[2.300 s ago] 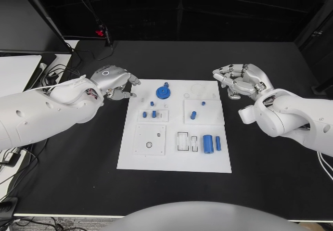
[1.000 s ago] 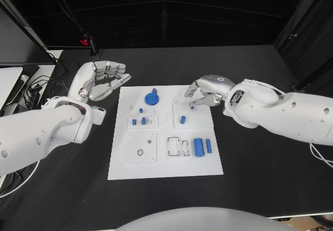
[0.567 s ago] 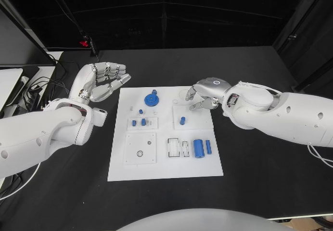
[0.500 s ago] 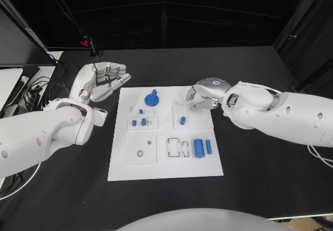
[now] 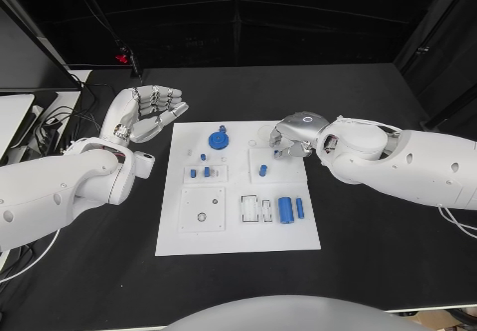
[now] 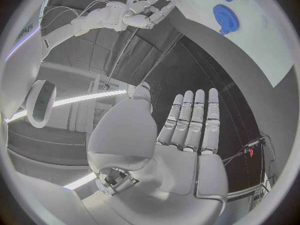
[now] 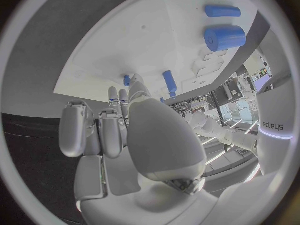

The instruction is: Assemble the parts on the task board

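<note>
1. Reaching over the far right corner of the task board, the right robot hand has its fingers curled down at the plate; whether it pinches a part there I cannot tell.
2. Left robot hand is raised off the board's far left corner, fingers straight and together, holding nothing.
3. Parts lie on the board: blue gear at the far middle, small pegs in the left block, one peg just beside the right robot hand, two blue cylinders near the right edge.
4. Judgement: the step is a pick or seat at that corner. Do it slowly, fingertips square over the socket, and avoid nudging the neighbouring peg.
</note>
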Robot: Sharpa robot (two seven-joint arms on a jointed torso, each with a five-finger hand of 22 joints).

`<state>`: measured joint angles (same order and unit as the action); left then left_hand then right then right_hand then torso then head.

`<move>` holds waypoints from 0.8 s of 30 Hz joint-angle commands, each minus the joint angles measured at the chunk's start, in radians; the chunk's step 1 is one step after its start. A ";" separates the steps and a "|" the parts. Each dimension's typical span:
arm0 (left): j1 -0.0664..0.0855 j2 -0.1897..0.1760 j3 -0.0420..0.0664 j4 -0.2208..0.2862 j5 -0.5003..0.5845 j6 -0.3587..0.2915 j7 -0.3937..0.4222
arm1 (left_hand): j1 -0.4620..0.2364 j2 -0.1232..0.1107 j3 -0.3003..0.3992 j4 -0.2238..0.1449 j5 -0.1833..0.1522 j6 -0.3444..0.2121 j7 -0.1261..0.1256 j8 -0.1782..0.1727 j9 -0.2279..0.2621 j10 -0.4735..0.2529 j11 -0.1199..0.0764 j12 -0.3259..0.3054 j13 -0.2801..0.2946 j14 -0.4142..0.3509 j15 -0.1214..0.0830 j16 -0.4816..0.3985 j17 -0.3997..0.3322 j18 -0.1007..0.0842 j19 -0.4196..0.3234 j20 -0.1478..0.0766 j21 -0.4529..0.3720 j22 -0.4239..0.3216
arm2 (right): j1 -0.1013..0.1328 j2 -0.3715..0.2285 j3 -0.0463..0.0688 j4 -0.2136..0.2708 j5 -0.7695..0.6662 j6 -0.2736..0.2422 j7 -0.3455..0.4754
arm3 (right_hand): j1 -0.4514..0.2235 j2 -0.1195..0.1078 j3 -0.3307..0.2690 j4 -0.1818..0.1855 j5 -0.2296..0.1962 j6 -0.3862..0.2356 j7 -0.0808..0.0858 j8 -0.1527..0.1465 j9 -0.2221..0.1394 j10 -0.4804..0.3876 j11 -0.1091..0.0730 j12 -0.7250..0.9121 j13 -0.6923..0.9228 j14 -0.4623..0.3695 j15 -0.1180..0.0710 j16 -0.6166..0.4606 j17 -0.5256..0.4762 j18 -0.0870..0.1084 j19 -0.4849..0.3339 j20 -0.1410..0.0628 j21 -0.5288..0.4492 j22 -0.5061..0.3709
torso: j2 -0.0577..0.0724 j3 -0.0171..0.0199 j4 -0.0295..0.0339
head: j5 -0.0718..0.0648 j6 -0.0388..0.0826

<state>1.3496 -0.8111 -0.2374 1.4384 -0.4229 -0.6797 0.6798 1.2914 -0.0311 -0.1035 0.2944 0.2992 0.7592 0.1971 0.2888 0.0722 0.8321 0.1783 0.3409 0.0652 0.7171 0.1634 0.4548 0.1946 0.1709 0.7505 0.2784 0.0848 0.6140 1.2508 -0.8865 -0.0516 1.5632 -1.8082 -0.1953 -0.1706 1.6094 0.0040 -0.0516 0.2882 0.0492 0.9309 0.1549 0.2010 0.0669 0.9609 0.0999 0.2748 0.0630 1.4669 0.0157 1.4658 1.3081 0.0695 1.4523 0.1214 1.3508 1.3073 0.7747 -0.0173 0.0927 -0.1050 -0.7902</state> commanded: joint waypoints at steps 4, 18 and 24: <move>0.001 -0.001 0.001 0.000 0.007 0.004 0.087 | 0.007 0.013 -0.006 -0.002 0.003 -0.009 0.027 0.010 -0.001 -0.009 0.002 0.008 0.001 0.011 -0.002 0.008 -0.004 0.012 0.013 0.001 -0.001 -0.004 | 0.000 0.001 0.001 0.000 -0.025 0.026 -0.024 | 0.006 -0.010 0.020 0.002 -0.002 0.025 -0.004 -0.009 0.001 0.033 -0.004 -0.008 0.000 0.059 0.001 -0.001 0.012 -0.007 -0.002 0.000 0.000 0.119 | -0.001 -0.0003 -0.0011 | 0.003 -0.007; 0.001 -0.002 0.001 0.000 0.041 0.002 0.092 | 0.019 0.023 -0.006 -0.003 0.007 -0.015 0.026 0.020 -0.001 -0.014 0.002 0.018 0.001 0.020 -0.004 0.018 -0.012 0.012 0.025 -0.001 0.000 -0.012 | -0.001 0.013 0.000 -0.007 -0.025 0.034 -0.021 | 0.008 -0.010 0.045 0.003 -0.002 0.056 -0.011 -0.018 0.000 0.083 -0.014 -0.029 -0.002 0.059 -0.008 0.000 0.012 -0.007 -0.001 -0.007 0.002 0.121 | -0.001 0.0000 0.0003 | -0.001 -0.014; 0.001 -0.003 0.001 -0.002 0.042 0.000 0.091 | 0.021 0.024 -0.007 -0.003 0.008 -0.015 0.026 0.021 -0.001 -0.014 0.001 0.019 0.001 0.021 -0.004 0.019 -0.013 0.012 0.027 -0.002 0.000 -0.013 | -0.002 0.015 0.000 -0.005 -0.025 0.035 -0.019 | 0.005 -0.013 0.051 0.004 -0.002 0.061 -0.013 -0.023 0.000 0.097 -0.016 -0.039 -0.002 0.059 -0.009 -0.001 0.010 -0.007 -0.001 -0.009 0.001 0.120 | 0.000 0.0001 0.0005 | 0.001 -0.015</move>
<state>1.3495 -0.8135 -0.2374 1.4361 -0.3927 -0.6801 0.6803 1.3086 -0.0139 -0.1062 0.2916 0.3033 0.7523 0.1970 0.3069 0.0722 0.8250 0.1783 0.3556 0.0652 0.7320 0.1605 0.4671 0.1823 0.1709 0.7717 0.2751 0.0848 0.6026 1.2480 -0.8722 -0.0515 1.5556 -1.8252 -0.1706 -0.1871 1.6146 -0.0012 -0.0059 0.2922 0.0493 0.9859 0.1439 0.1808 0.0670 1.0491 0.0822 0.2395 0.0621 1.4669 0.0158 1.4658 1.3078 0.0696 1.4523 0.1215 1.3508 1.3073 0.7736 -0.0171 0.0929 -0.1055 -0.8048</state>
